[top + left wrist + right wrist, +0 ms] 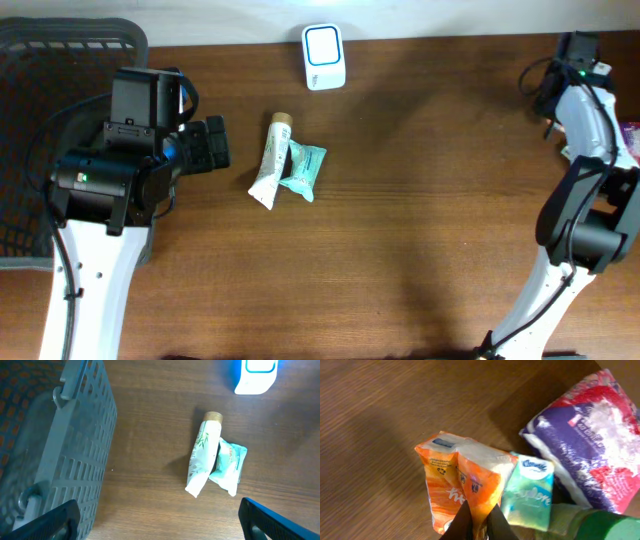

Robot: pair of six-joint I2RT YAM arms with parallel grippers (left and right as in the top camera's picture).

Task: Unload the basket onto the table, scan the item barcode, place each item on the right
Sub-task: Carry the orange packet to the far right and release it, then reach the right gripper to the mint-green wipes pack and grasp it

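Note:
The white scanner with a blue face [324, 57] stands at the table's back edge and also shows in the left wrist view [256, 375]. A white tube [270, 160] and a teal packet [303, 170] lie together mid-table. My left gripper [160, 522] hangs open left of them, with nothing between its fingers. In the right wrist view my right gripper [480, 512] is shut on the lower edge of an orange tissue pack [465, 477], which is pinched into a fold. In the overhead view the right arm [580, 90] reaches to the far right edge, and its fingers are hidden there.
A dark grey mesh basket [40, 120] stands at the left, close beside the left arm. Next to the orange pack lie a teal Kleenex pack [527, 492], a purple and pink bag [590, 435] and something green [592, 525].

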